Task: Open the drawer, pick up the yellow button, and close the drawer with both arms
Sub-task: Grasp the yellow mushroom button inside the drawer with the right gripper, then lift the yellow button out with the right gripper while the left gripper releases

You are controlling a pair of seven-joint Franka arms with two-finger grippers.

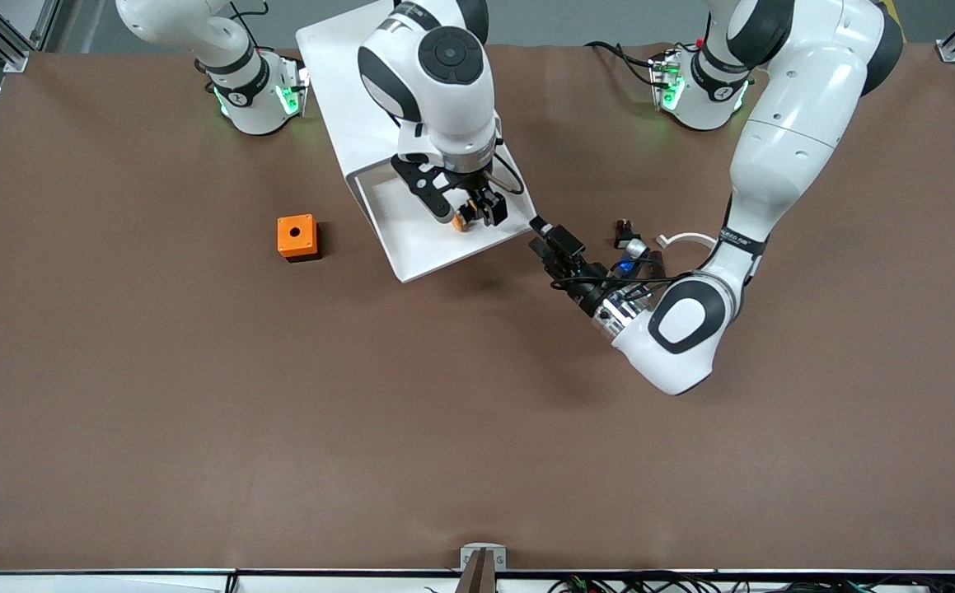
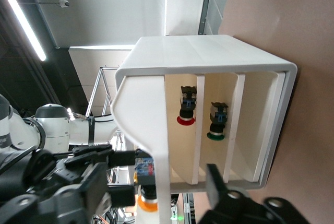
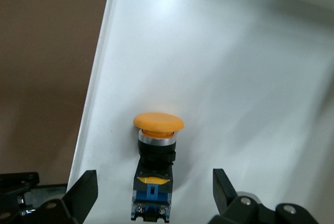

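The drawer (image 1: pixel 411 243) stands pulled out of the white cabinet (image 1: pixel 337 74), toward the front camera. The button (image 1: pixel 461 221), orange cap and black-and-blue body, lies on its side in the drawer. My right gripper (image 1: pixel 473 210) is low in the drawer, open, one finger on each side of the button (image 3: pixel 156 151), not touching it. My left gripper (image 1: pixel 540 235) is open at the drawer's front corner toward the left arm's end. In the left wrist view (image 2: pixel 151 192) its fingers straddle the drawer front (image 2: pixel 156 130).
An orange cube with a round hole (image 1: pixel 297 237) sits beside the drawer toward the right arm's end. A small black-and-white switch part (image 1: pixel 627 235) lies by the left arm's wrist. Lower compartments hold a red-capped button (image 2: pixel 186 110) and a green-capped button (image 2: pixel 217 125).
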